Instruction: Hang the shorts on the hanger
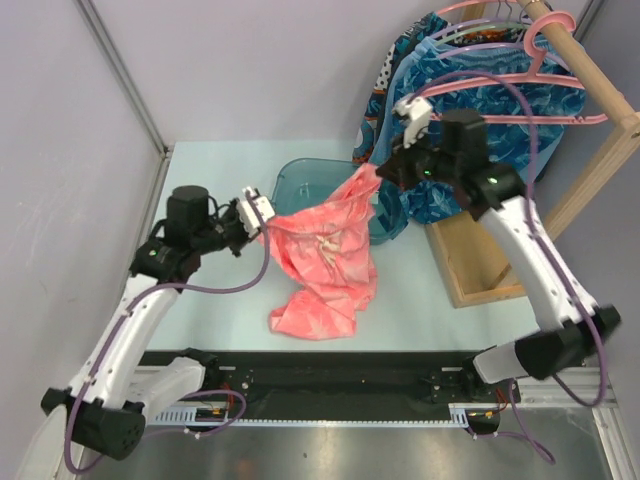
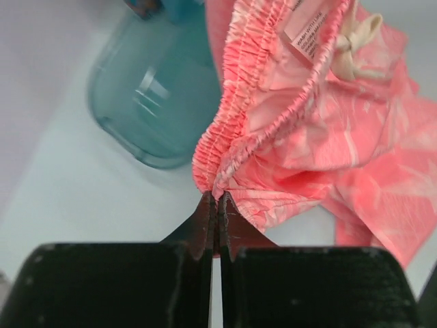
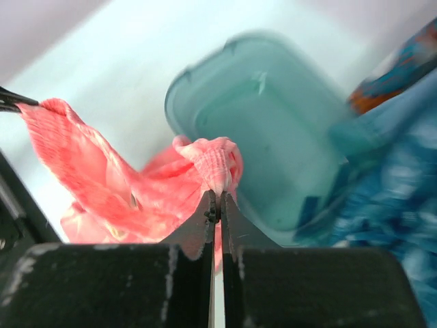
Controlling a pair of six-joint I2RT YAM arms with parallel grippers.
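The coral-pink shorts [image 1: 325, 250] hang stretched between both grippers, their legs trailing onto the table. My left gripper [image 1: 262, 222] is shut on one end of the gathered waistband [image 2: 225, 137], with the white drawstring bow [image 2: 351, 41] beyond it. My right gripper [image 1: 385, 170] is shut on the other waistband end [image 3: 215, 160], raised above the teal tub. A bright-pink hanger [image 1: 534, 55] hangs by its hook on the wooden rod at the far right, in front of blue garments. I cannot tell whether it carries any of them.
A teal plastic tub [image 1: 295, 180] stands at the back centre, under the shorts; it also shows in the left wrist view [image 2: 150, 102] and the right wrist view [image 3: 273, 123]. The wooden rack [image 1: 595, 95] with blue patterned garments [image 1: 500, 110] and a lilac hanger [image 1: 470, 45] stands at the right.
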